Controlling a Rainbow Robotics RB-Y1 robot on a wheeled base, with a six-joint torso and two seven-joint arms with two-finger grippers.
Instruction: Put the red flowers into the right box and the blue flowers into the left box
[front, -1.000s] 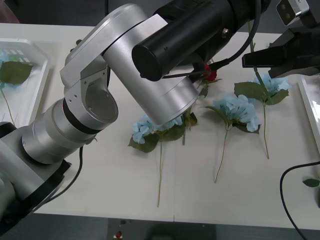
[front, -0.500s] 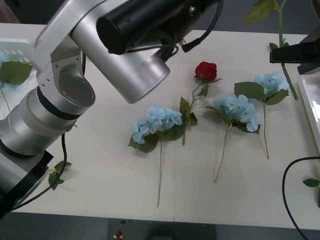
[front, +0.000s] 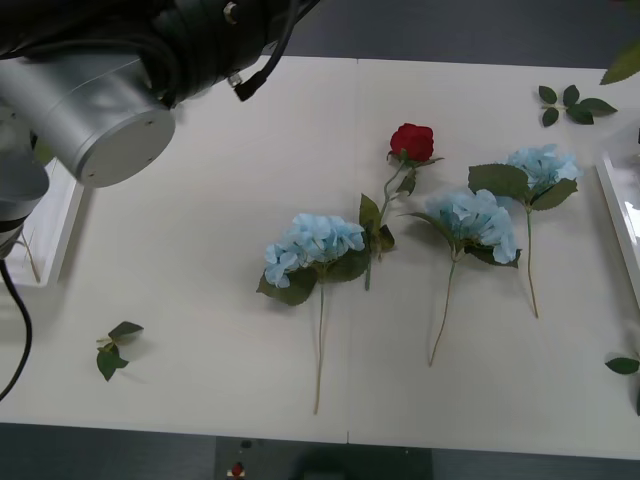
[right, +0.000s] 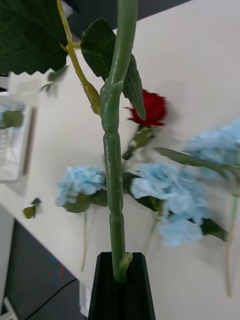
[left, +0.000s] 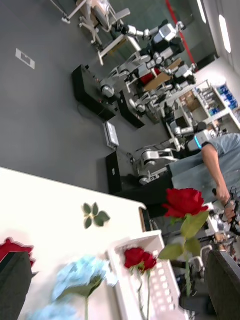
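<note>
- Right wrist view: right gripper (right: 121, 272) pinches a rose stem (right: 114, 165), which runs straight out from the black fingers.
- Left gripper (left: 120, 285) fingers stand wide apart.

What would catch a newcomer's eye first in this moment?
Probably the lone red rose lying mid-table among three pale blue flowers, one to its left and two to its right. In the right wrist view, the right end effector is shut on a green stem held above the table. In the left wrist view, another red rose hangs over the right box, where red roses already lie.
</note>
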